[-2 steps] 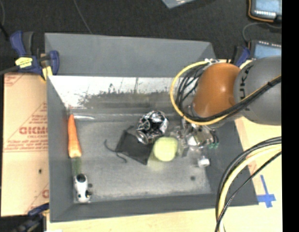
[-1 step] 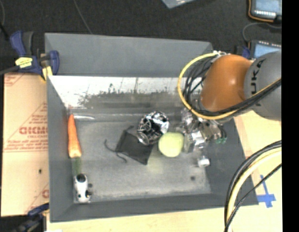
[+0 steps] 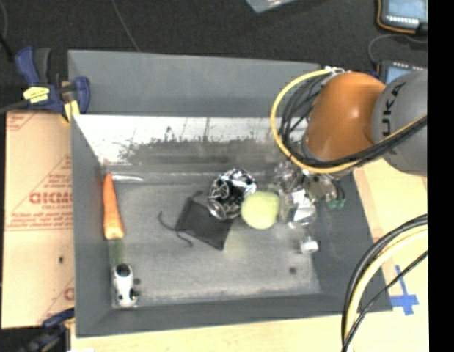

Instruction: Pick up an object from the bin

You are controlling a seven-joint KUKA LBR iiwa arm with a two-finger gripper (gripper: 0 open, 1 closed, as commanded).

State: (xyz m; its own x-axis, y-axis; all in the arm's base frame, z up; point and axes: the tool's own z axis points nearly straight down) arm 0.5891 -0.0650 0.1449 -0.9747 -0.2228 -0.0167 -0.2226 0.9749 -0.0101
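One grey bin (image 3: pixel 175 144) takes up most of the view, and the arm (image 3: pixel 404 116) comes in over its right rim, with the rounded orange cover (image 3: pixel 342 116) on its wrist and loops of cable around it. Below that cover the hand (image 3: pixel 298 210) is down near the bin floor, towards the right end. Whether it is spread or pressed together I cannot tell from here, and nothing can be made out in its grip.

Now the loose things, biggest first. A black cloth (image 3: pixel 204 224) lies crumpled on the floor, some way off on the view's left of the hand, a thin cord trailing from its far edge. Well away from the hand, along the opposite wall, there's a carrot (image 3: pixel 111 204), orange with a green stalk end pointing to the near rim. A black-and-white ball (image 3: pixel 230 189) sits on the back edge of the cloth. Right against it on the hand's side is the yellow-green ball (image 3: pixel 260 211), and that one is just beside the hand, the closest thing to it; contact I cannot judge. A small white toy (image 3: pixel 124 284) stands in the far near-side corner, past the carrot's stalk. Smallest of all, a pale piece (image 3: pixel 309 246) lies just in front of the hand, towards the near rim.
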